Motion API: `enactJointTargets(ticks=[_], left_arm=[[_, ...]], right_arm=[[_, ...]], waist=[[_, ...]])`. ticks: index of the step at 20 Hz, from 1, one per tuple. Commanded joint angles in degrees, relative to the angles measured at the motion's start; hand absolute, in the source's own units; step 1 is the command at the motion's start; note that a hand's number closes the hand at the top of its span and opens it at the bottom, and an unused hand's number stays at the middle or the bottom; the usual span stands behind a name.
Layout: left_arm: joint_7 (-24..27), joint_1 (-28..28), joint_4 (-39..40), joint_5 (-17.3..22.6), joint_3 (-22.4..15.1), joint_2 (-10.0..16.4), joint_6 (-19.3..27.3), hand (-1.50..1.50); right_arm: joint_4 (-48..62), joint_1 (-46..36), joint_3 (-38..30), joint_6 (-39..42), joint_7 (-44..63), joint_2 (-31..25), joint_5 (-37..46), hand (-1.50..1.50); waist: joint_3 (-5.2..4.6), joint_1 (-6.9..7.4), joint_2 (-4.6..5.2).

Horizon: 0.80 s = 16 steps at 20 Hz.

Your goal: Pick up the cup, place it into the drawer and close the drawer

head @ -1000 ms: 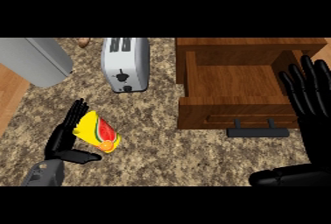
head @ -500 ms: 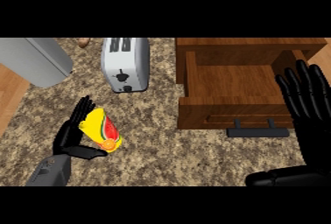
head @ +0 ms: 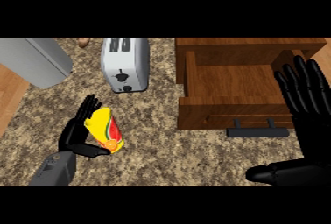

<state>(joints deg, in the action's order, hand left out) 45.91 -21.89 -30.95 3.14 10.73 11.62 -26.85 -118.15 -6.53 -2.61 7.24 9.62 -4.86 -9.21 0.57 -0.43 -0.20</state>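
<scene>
The cup (head: 104, 130) is yellow with red and green markings and lies on its side on the speckled counter at the left. My left hand (head: 75, 133) is against the cup's left side, fingers straight along it and the thumb reaching under its near end. The wooden drawer (head: 227, 83) stands pulled out at the upper right, with nothing inside it and a dark handle (head: 258, 131) on its front. My right hand (head: 305, 98) is open with its fingers up, over the drawer's right edge.
A silver toaster (head: 125, 63) stands behind the cup, left of the drawer. A grey appliance (head: 32, 59) fills the far left corner. Bare counter (head: 174, 153) lies between the cup and the drawer front.
My left hand has edged right and closer against the cup, which has moved slightly right. My right hand has drifted slightly left over the drawer's right side.
</scene>
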Motion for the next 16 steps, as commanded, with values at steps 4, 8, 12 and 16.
enactJointTargets(ticks=[4,8,12,16], left_arm=[[2.90,-0.52,3.43,1.55,-1.73,-2.79,-9.61,1.50],[7.37,1.75,1.54,1.20,-2.86,-3.93,-8.47,1.50],[9.12,4.18,-0.81,2.71,-0.82,-2.82,-2.28,1.50],[11.45,5.20,-0.58,6.59,5.28,-3.65,8.60,1.50]], right_arm=[[-3.18,2.68,1.02,0.85,1.42,-0.55,0.02,-1.50],[-4.30,1.13,2.41,-1.71,2.53,0.93,2.27,-1.50],[-0.07,-1.03,-0.67,-0.87,1.14,-0.17,0.54,-1.50],[-2.93,1.31,-0.41,-0.78,1.63,-0.22,0.54,-1.50]], waist=[[-0.69,-0.76,0.36],[-0.66,-0.16,0.28],[-0.59,0.55,0.24],[-0.61,0.69,0.16]])
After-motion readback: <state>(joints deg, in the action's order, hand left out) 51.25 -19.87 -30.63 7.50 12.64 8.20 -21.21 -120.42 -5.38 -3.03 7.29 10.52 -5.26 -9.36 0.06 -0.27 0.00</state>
